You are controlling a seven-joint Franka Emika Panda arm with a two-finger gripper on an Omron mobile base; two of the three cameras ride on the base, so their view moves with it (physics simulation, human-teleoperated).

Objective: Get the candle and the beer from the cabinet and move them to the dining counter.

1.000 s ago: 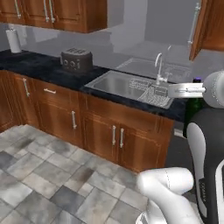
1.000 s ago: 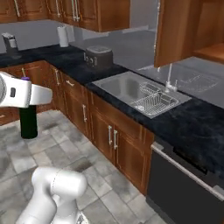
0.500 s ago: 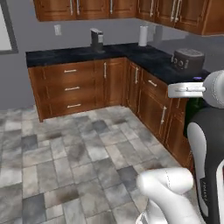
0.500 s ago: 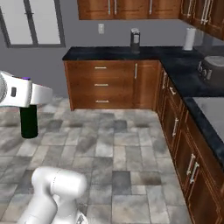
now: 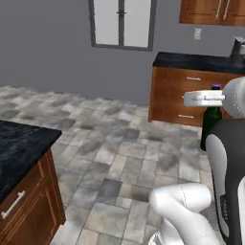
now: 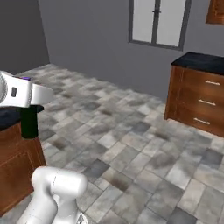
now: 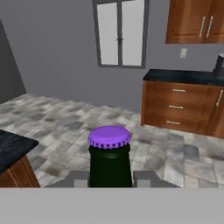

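Observation:
My gripper (image 7: 110, 178) is shut on the beer (image 7: 109, 153), a dark green bottle with a purple cap that stands upright between the two fingertips (image 7: 146, 177). In the left base view the beer (image 5: 210, 125) hangs under the white hand at the right edge. It is at the far left in the right base view, where the beer (image 6: 29, 121) is held beside a corner of the dining counter (image 6: 6, 117). That black marble dining counter (image 5: 19, 142) on its wooden base fills the lower left. The candle is out of view.
Grey stone floor tiles (image 5: 119, 153) lie between me and the far wall with a tall window (image 5: 122, 23). A low drawer cabinet (image 5: 191, 98) with a black top stands at the right, with wall cabinets (image 7: 192, 21) above it.
The whole picture has swung: the base has turned, so the sink counter has left the view and the window and dining counter corner have come in. The beer stays in the gripper.

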